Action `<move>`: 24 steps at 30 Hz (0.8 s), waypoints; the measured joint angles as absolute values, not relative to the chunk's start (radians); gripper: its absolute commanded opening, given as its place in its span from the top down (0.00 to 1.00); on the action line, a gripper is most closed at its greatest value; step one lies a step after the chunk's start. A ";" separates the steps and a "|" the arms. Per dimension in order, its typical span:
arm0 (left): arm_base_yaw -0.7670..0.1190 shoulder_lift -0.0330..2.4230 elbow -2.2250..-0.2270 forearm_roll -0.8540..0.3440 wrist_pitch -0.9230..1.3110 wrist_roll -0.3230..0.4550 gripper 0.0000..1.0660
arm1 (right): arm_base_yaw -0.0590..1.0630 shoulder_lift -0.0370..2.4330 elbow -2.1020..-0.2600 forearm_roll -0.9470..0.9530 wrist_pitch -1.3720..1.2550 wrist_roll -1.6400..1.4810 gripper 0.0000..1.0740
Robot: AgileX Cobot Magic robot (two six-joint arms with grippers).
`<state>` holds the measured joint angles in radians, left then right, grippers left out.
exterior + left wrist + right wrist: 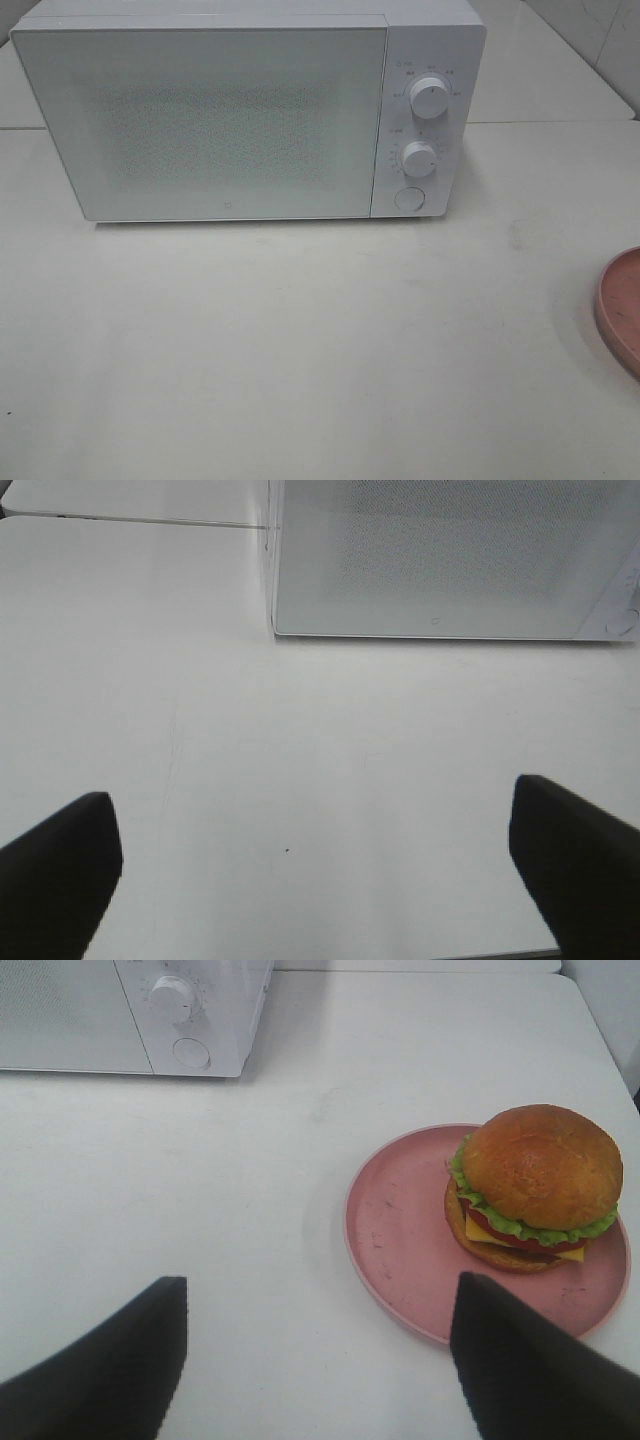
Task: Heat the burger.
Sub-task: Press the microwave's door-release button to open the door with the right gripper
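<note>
left gripper (310, 815) and right gripper (320, 1295) are both hovering spread wide, holding nothing. burger (535, 1185) is sitting on the pink plate (400, 1230) near the right one. microwave door (200, 120) is standing shut; start stage, opening it likely coming next.

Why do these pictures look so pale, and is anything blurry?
Exterior high view: flat bright light washes the white microwave into the white table, only a faint shadow beneath. Left wrist view: the close black fingers look soft-edged. Right wrist view: the burger is sharp, its bun faintly shiny.
</note>
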<state>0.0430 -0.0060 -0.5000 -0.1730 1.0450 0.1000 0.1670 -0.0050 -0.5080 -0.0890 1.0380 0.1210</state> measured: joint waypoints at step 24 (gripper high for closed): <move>0.043 -0.006 -0.500 -0.173 1.045 0.100 0.08 | 0.167 0.005 -0.524 -0.083 1.025 0.125 0.32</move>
<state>0.0430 -0.0060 -0.5000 -0.1730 1.0450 0.1000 0.1670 0.0050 -0.5240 -0.0830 1.0250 0.1250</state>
